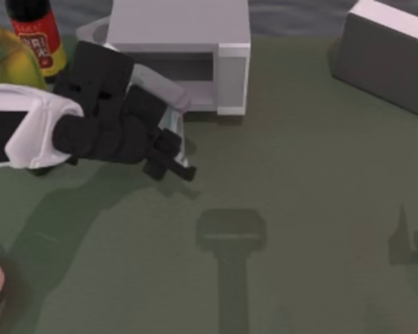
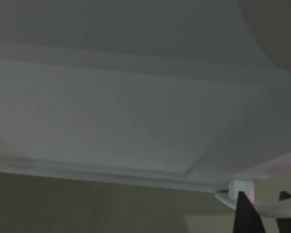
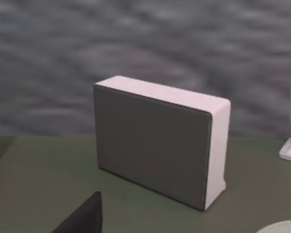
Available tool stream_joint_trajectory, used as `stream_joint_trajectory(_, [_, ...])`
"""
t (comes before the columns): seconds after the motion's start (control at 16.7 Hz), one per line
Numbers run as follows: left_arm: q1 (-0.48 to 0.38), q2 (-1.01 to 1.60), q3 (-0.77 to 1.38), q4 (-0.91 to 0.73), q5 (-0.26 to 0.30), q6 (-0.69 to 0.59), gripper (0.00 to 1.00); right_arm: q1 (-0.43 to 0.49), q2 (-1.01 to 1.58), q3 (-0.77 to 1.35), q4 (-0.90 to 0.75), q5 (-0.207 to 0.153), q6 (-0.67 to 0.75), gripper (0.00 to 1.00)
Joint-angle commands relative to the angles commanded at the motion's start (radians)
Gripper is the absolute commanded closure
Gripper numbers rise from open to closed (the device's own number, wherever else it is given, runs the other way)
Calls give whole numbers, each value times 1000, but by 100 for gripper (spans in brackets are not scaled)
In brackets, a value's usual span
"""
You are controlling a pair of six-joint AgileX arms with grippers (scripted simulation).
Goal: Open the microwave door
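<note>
The green tabletop (image 1: 299, 209) carries the microwave (image 1: 188, 42) at its far edge, a little left of centre, with its front facing the near side. The microwave door (image 1: 168, 94) is already swung partly out on a hinge at the left, leaving the cavity visible beside the plain control panel (image 1: 233, 80). A larger grey-and-white box (image 1: 390, 56) stands well apart at the far right; bottles (image 1: 28, 35) crowd the far left corner.

The left arm reaches in from the left, and its left hand (image 1: 173, 161) sits at the door's free edge. The left wrist view shows the dark fingertips (image 2: 245, 213) narrowly set around the thin handle strip (image 2: 240, 189), apparently gripping it. The door's long edge runs from the hinge toward the hand, so further opening likely means sweeping leftward along an arc; the bottles may limit that room.

The right hand (image 3: 82, 218) is parked off to the right, facing the box; whether its fingers are apart cannot be told.
</note>
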Motion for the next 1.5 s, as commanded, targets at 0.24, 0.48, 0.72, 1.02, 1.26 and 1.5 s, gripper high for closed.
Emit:
stream_joint_trajectory(0.24, [14,-5,-9,-7,18,28,100,0,0,0,0,0,0,0])
stream_joint_trajectory(0.48, [14,-5,-9,-7,18,28,100,0,0,0,0,0,0,0])
stream_joint_trajectory(0.72, [14,-5,-9,-7,18,28,100,0,0,0,0,0,0,0])
stream_joint_trajectory(1.02, [14,-5,-9,-7,18,28,100,0,0,0,0,0,0,0])
stream_joint_trajectory(1.26, [14,-5,-9,-7,18,28,100,0,0,0,0,0,0,0])
stream_joint_trajectory(1.5, [14,-5,-9,-7,18,28,100,0,0,0,0,0,0,0])
